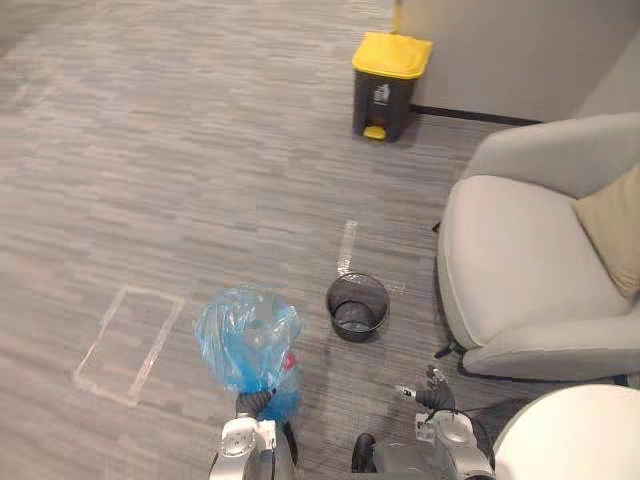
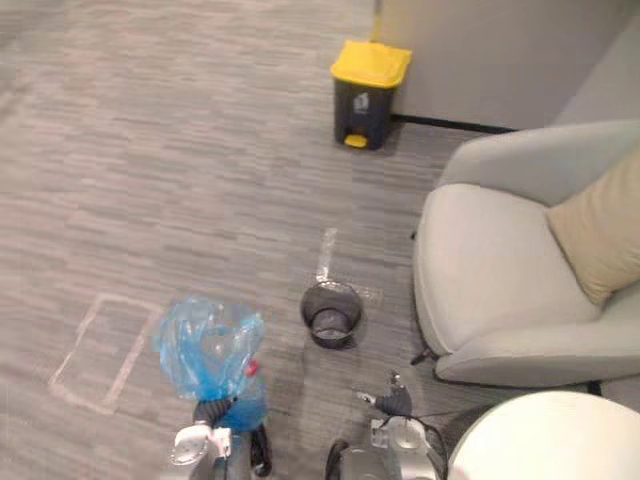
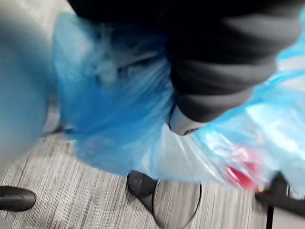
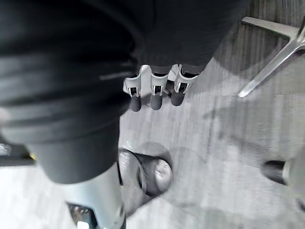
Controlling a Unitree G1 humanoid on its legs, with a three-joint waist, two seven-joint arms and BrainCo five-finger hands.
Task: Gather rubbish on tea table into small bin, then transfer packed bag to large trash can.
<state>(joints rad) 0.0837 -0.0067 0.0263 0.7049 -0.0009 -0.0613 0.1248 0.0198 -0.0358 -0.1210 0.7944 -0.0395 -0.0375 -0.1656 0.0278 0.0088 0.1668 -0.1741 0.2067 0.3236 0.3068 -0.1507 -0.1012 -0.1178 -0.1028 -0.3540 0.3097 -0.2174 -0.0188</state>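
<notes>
Blue translucent plastic makes up the one rubbish bag (image 1: 245,335), which bulges just ahead of the left hand (image 1: 255,403). The hand is closed on the bag's gathered neck (something red (image 1: 290,362) shows through the plastic low on the side). The right hand (image 1: 432,388) hangs low beside it, holding nothing, its fingers (image 4: 152,93) loosely extended in a row with the thumb apart.

Two bins stand on the grey carpet. One small black mesh bin (image 1: 335,310) sits just right of the bag, between it and the armchair. One large dark trash can (image 1: 385,100) with a yellow lid (image 1: 392,53) stands well away against the wall (image 1: 520,50), lid shut.

One pale grey armchair (image 1: 520,260) fills the right side, with one beige cushion (image 1: 612,235) on its seat. One round white table (image 1: 575,435) edges in beside the right hand. Two tape marks lie on the carpet: a rectangle outline (image 1: 100,333) left of the bag and a short strip (image 1: 346,247) beyond the mesh bin, on the way to the large can.
</notes>
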